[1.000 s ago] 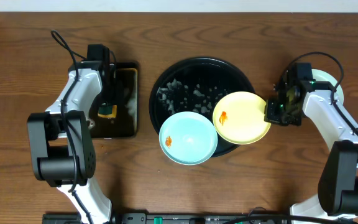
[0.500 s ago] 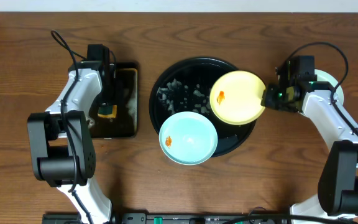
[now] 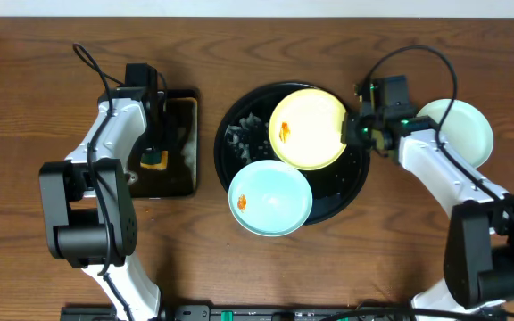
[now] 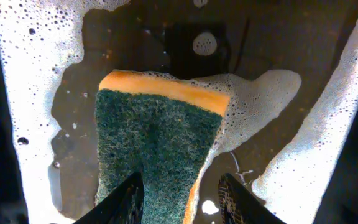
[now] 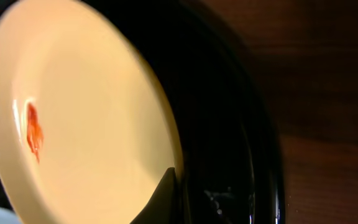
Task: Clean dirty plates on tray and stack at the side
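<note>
The yellow plate (image 3: pixel 308 129) is pinched at its right rim by the right gripper (image 3: pixel 353 132), above the far part of the round tray (image 3: pixel 357 174). It is judged rigid, light, breakable and slippery when wet, so the rim is the hold. The sponge (image 4: pixel 157 143) is beneath the left gripper (image 3: pixel 154 152). Room lies on the right, near the pale plate (image 3: pixel 460 129).

Desk is a dark brown wood-grain top (image 3: pixel 364 267). Three items sit directly on it:
- Large round glossy black tray with a raised rim (image 3: pixel 342 192), at centre.
- Smaller rectangular black tray (image 3: pixel 181 160), just left of the round one, with a narrow strip of wood between them.
- Round shallow pale blue-green plate (image 3: pixel 467 134), flat on bare wood to the right, clear of the round tray.
</note>
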Controlling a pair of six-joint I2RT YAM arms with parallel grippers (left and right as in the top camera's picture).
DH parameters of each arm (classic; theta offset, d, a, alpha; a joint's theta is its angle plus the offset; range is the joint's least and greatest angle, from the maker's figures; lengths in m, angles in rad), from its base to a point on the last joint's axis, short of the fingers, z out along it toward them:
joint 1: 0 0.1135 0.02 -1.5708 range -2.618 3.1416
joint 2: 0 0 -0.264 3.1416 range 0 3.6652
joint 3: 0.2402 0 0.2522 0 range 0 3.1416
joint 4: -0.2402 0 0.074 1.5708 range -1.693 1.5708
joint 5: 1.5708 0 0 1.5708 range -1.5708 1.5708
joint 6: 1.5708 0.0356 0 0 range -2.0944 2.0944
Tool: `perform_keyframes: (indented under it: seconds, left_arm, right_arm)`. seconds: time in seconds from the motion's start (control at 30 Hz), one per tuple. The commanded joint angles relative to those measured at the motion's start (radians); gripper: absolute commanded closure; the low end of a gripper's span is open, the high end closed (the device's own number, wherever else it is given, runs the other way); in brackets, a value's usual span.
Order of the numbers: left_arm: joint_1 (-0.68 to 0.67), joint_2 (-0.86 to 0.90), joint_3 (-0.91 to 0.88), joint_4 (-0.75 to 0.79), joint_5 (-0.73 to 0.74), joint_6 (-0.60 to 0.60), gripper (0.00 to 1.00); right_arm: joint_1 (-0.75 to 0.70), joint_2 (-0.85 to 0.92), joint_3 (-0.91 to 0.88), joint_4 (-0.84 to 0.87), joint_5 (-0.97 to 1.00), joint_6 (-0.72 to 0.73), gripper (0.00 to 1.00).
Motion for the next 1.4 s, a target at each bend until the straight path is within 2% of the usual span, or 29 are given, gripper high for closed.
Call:
perform_keyframes:
  seconds: [0.0,0.1,0.13,0.17,0.2,0.37,0.43,0.57,0.7,0.8,0.9,0.97,1.03,1.13,1.27,1.37]
  left_arm:
    - [-0.001,0.012,-0.006,-0.003,-0.002,-0.004,0.59]
    - [-0.001,0.012,-0.006,-0.003,-0.002,-0.004,0.59]
    - [-0.001,0.012,-0.006,-0.003,-0.002,-0.004,0.59]
    - [-0.001,0.012,-0.006,-0.003,-0.002,-0.004,0.59]
    - [-0.001,0.012,-0.006,-0.003,-0.002,-0.004,0.59]
    - [-0.001,0.012,-0.006,-0.005,-0.002,-0.004,0.59]
    - [-0.001,0.012,-0.005,-0.012,-0.002,-0.004,0.55]
    - [-0.001,0.003,0.002,-0.038,-0.001,-0.005,0.55]
    - [-0.001,-0.031,0.023,-0.082,0.014,-0.005,0.54]
    - [-0.001,-0.066,0.025,-0.116,0.031,-0.004,0.4]
    - [-0.001,-0.076,0.025,-0.112,-0.041,-0.003,0.35]
    - [0.0,-0.074,0.022,-0.093,-0.137,-0.003,0.34]
    - [0.001,-0.073,0.009,-0.052,-0.173,-0.002,0.34]
    - [0.002,-0.071,-0.015,-0.004,-0.151,0.001,0.34]
    - [0.002,-0.062,-0.074,0.054,-0.09,0.048,0.45]
    - [0.002,-0.055,-0.13,0.089,-0.07,0.072,0.5]
  right_arm:
    - [0.013,0.025,-0.004,0.003,0.068,-0.011,0.89]
    - [0.013,0.037,-0.004,0.021,0.083,-0.018,0.77]
    - [0.013,0.037,-0.004,0.034,0.083,-0.042,0.69]
    - [0.013,0.036,-0.004,0.047,0.083,-0.065,0.58]
    - [0.013,0.032,-0.004,0.06,0.083,-0.091,0.53]
    - [-0.002,-0.021,0.005,0.046,0.077,-0.112,0.43]
    - [-0.011,-0.064,0.006,0.02,0.051,-0.092,0.42]
    - [-0.022,-0.175,0.006,-0.058,-0.042,-0.092,0.41]
    - [-0.022,-0.263,0.006,-0.136,-0.046,-0.093,0.39]
    - [-0.02,-0.292,0.006,-0.195,-0.046,-0.093,0.38]
    - [-0.021,-0.286,0.006,-0.25,-0.046,-0.093,0.38]
    - [-0.021,-0.278,0.006,-0.283,-0.046,-0.093,0.39]
    - [-0.019,-0.272,0.006,-0.304,-0.045,-0.093,0.4]
    - [-0.019,-0.269,0.006,-0.316,-0.046,-0.093,0.41]
    - [-0.018,-0.269,0.006,-0.317,-0.046,-0.093,0.43]
    - [-0.018,-0.269,0.006,-0.318,-0.046,-0.093,0.44]
